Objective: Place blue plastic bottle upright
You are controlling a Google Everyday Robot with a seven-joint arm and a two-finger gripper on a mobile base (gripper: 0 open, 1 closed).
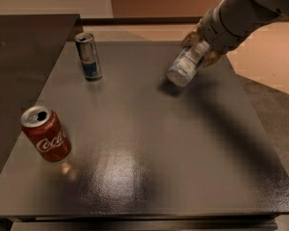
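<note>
Camera view, upper right: the claw (203, 47) grips the blue plastic bottle (185, 66), with tan fingers (189, 36) showing on either side of the end away from the camera. The grey arm (241, 13) reaches in from the top right corner. The bottle is tilted, not upright; its other end points down and to the left, towards the counter (149, 158), above a dark shadow. Whether that end touches the counter cannot be told. A slim blue and silver can (88, 57) stands upright near the back left, well apart from the bottle. A red cola can (45, 134) stands near the front left edge, its top opened. The counter is dark and glossy.
</note>
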